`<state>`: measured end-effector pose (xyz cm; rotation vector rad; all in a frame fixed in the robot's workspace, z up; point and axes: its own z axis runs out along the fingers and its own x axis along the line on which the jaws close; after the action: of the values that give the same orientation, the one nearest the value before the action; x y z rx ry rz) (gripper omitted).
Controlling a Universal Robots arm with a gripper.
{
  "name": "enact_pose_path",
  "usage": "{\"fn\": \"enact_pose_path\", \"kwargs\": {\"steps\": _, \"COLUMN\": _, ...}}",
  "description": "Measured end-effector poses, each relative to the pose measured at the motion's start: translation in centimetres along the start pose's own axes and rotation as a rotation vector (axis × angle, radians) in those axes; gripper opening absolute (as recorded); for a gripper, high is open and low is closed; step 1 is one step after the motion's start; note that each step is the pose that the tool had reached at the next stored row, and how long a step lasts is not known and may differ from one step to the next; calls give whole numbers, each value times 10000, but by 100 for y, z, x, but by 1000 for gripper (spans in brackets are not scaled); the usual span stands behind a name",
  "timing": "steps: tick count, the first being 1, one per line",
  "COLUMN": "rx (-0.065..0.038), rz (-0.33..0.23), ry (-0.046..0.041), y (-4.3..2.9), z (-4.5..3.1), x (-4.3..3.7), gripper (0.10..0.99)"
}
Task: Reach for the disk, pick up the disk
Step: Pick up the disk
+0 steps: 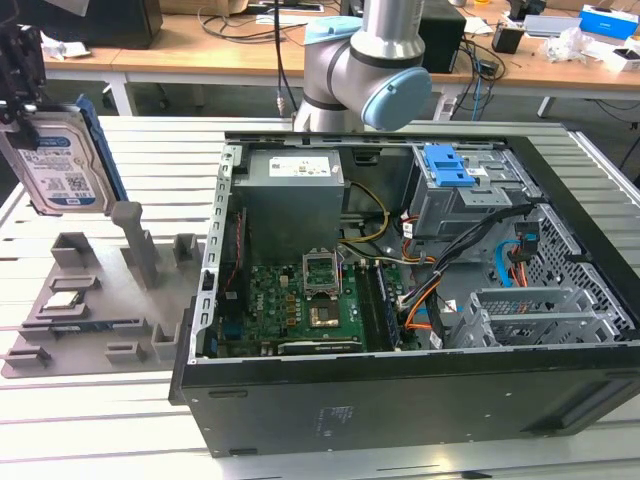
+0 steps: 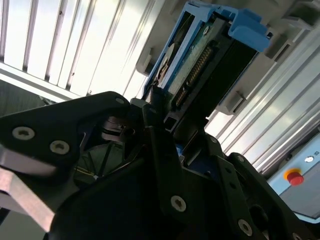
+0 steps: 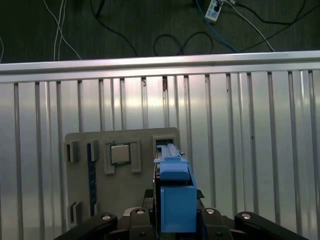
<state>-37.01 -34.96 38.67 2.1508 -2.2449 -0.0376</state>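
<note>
Above fixture [image 1: 90, 322], the exterior view's left: disk [image 1: 62, 165] upright w/ top in grip of hand [image 1: 20, 100]

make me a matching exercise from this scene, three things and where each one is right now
Things: 1 disk; 2 processor chip; 3 blue latch.
Places: a on the drive cage in the computer case; b held in the jaws, clear of the grey tray; c seated in the grey tray.
Pairs: 1-b; 2-c; 3-a.

Gripper [image 1: 22, 100] cut by exterior view's edge; disk [image 1: 62, 170] upper corner hidden.
</note>
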Motion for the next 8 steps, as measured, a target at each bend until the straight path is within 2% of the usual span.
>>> {"fn": "enact_pose_path", "kwargs": {"steps": 8, "rx": 0, "rz": 0, "ry": 0, "y": 5, "z": -144, "x": 1, "gripper": 365}}
